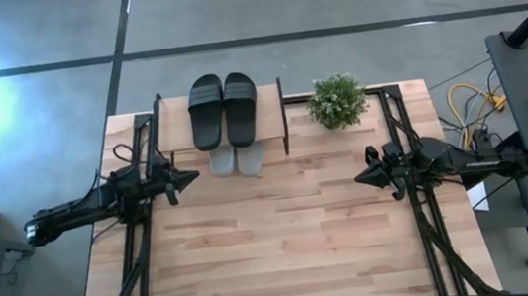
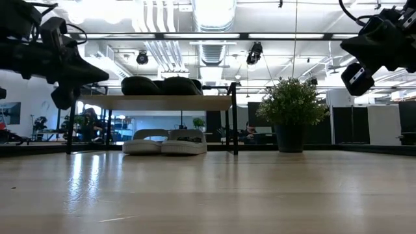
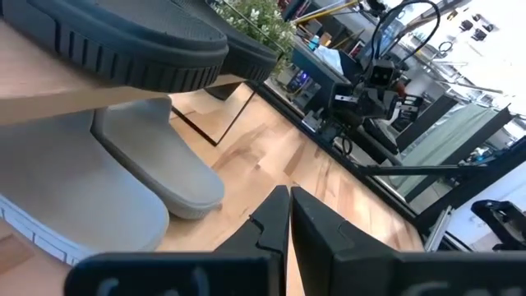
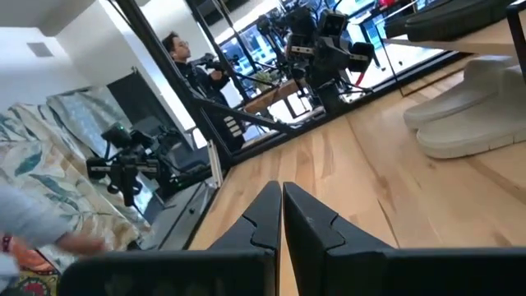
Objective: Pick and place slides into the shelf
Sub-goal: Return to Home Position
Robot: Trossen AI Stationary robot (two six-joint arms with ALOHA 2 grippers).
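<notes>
The shelf (image 1: pixel 174 128) stands at the table's far edge. The black pair of slides (image 1: pixel 223 108) lies side by side on its top board. The light grey pair (image 1: pixel 236 158) sits under the board on the tabletop, heels sticking out toward the near side. In the low view the black slides (image 2: pixel 161 85) rest on the board and the grey slides (image 2: pixel 166 142) below it. My left gripper (image 1: pixel 195 178) hovers shut above the table, left of the grey slides. My right gripper (image 1: pixel 357 179) hovers shut at the table's right, empty.
A small potted plant (image 1: pixel 336 101) stands right of the shelf at the far edge. The black arm frames (image 1: pixel 422 220) run along both table sides. The wide wooden tabletop (image 1: pixel 285 245) stretches between the arms. A person (image 4: pixel 187 66) shows in the room beyond.
</notes>
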